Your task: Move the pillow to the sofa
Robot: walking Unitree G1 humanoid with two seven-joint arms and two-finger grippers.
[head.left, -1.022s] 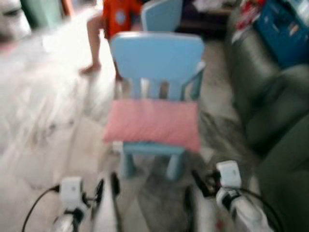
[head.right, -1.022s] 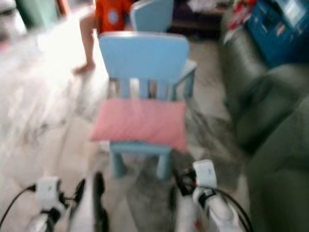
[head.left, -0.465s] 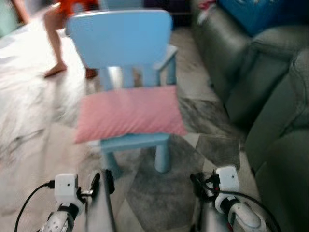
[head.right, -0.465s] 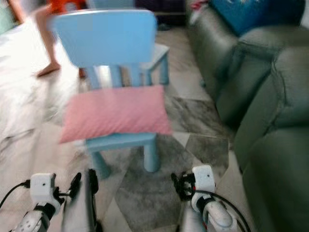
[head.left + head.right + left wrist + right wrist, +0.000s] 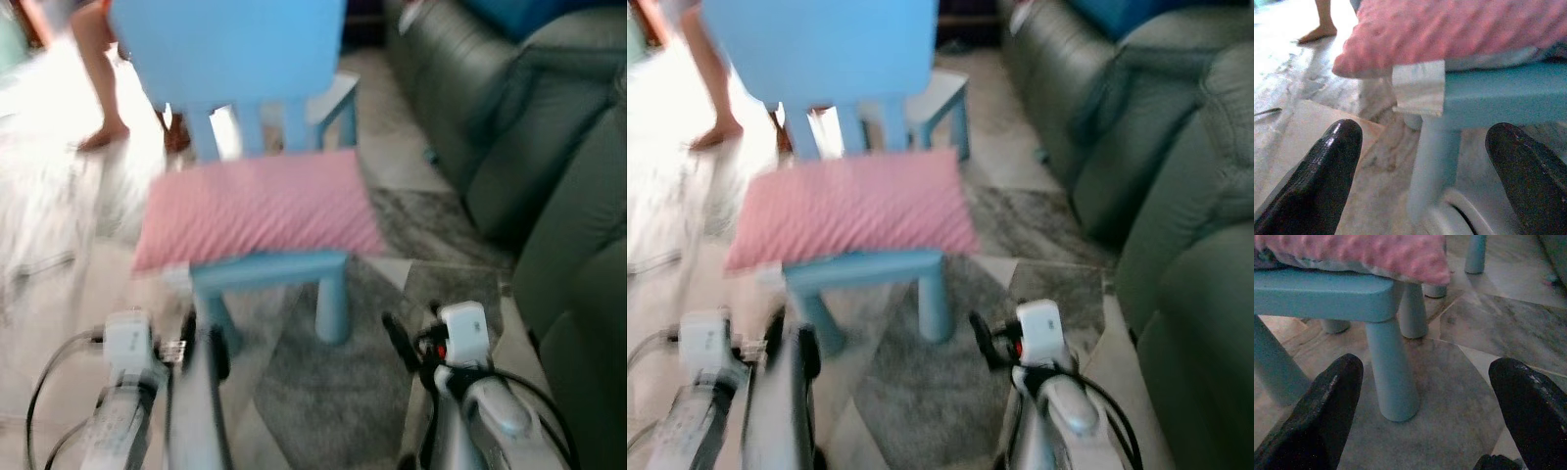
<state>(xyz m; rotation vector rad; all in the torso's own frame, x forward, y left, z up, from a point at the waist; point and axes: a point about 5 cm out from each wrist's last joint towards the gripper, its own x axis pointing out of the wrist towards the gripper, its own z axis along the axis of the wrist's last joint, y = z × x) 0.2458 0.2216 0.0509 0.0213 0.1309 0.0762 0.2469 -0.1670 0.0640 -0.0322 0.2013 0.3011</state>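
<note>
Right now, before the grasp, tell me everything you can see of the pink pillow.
The pink pillow is rectangular and soft-looking, with a bumpy, diagonally ribbed cover. It lies flat on the seat of the small light-blue chair, overhanging the seat on both sides. Nothing holds it: the left gripper and right gripper are open, low in front of the chair, short of the pillow. The grey sofa stands to its right.

chair back [image 5: 230, 49] blocks behind pillow [image 5: 257, 204] (front open).
</note>
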